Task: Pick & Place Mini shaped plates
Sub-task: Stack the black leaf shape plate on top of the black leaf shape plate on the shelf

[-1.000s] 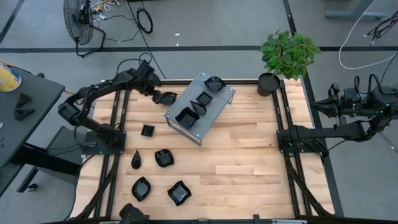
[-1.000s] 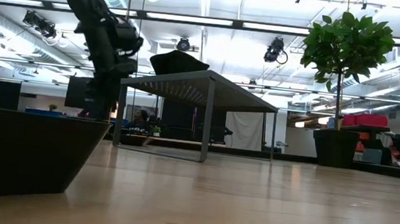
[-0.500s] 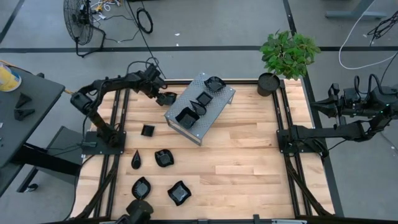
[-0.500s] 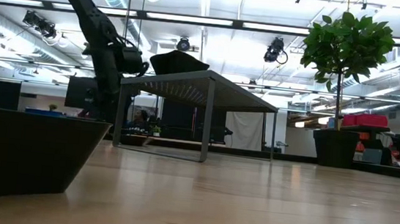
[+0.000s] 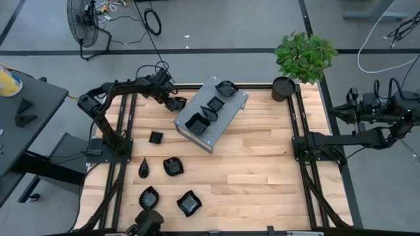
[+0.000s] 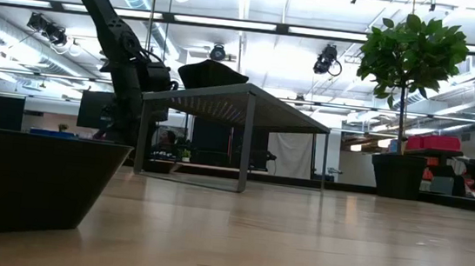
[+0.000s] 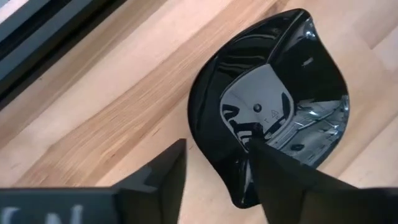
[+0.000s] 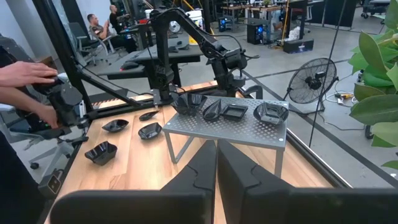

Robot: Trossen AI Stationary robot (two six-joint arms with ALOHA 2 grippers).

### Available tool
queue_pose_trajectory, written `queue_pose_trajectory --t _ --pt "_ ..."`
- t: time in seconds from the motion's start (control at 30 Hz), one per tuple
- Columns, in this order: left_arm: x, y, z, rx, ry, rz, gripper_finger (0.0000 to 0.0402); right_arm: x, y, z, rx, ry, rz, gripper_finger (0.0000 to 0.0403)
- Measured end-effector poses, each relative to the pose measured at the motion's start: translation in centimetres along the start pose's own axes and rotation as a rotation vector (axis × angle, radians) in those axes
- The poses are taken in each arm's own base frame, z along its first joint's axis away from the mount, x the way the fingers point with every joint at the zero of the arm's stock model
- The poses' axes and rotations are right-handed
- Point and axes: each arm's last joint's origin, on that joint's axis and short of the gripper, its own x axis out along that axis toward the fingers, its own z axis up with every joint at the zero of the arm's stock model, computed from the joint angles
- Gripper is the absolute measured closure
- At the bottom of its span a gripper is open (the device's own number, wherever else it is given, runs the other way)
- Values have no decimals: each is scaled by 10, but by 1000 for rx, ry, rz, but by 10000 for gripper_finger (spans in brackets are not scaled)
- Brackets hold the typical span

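Note:
A glossy black leaf-shaped mini plate lies flat on the wooden table at its far left, next to the grey stand; it is small in the high view. My left gripper slants down over it, open, one finger over the plate's inside and the other finger outside its rim. Several more plates lie on the table's left half and on the stand. My right gripper is shut and held high at the table's right side. My left gripper straddles the plate's near rim, coming from above at a slant. Whether either finger touches the plate I cannot tell. The plate lies flat on the table.
A grey perforated metal stand holding several plates stands just right of my left gripper. A potted plant is at the far right corner. A person's hands show beyond the table's near edge. A dark plate sits close to the low camera.
My left gripper has come down toward the plate at the table's far left, close to the stand's leg. The plate has not moved.

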Motion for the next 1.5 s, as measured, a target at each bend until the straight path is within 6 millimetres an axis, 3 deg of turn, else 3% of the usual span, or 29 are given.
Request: queue_pose_trajectory --t 0.23,0.67,1.5 --pt "0 -1 0 -20 -1 -23 308 0 0 0 0 0 0 383" --pt "0 -1 0 -16 -1 -23 394 0 0 0 0 0 0 383" --pt "-1 -1 -2 8 24 -25 399 0 0 0 0 0 0 383"
